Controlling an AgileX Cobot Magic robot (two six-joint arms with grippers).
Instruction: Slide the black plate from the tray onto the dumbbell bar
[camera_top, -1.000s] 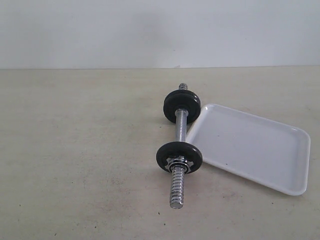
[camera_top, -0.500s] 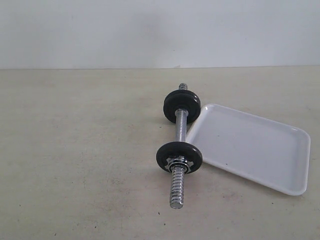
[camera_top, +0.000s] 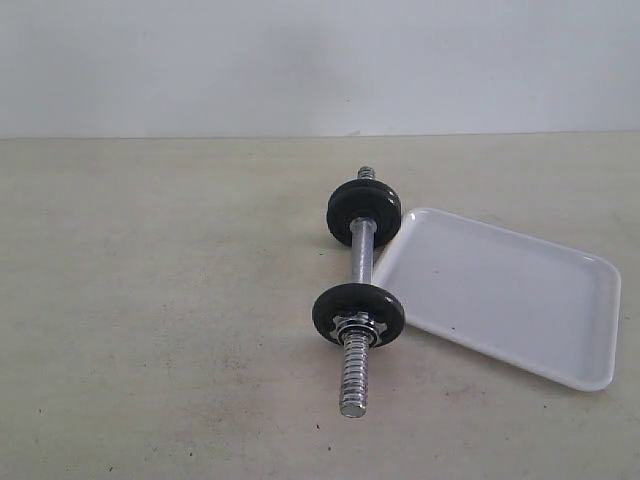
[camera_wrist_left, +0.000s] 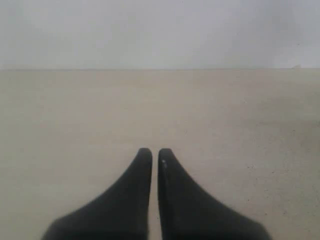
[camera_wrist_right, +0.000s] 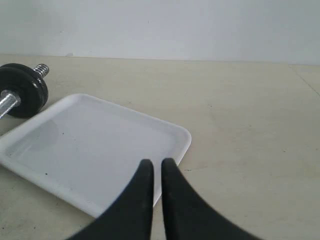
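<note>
The dumbbell bar lies on the table, running from far to near. Two black plates sit on it: one near its far end and one nearer with a silver nut against its near face. The white tray lies right of the bar with nothing in it. In the right wrist view my right gripper is shut and holds nothing, over the tray's corner, with the far plate beyond. My left gripper is shut over bare table. Neither gripper shows in the exterior view.
The bar's coarse threaded near end sticks out toward the front of the table. A pale wall rises behind the table's far edge. Beige tabletop spreads left of the bar.
</note>
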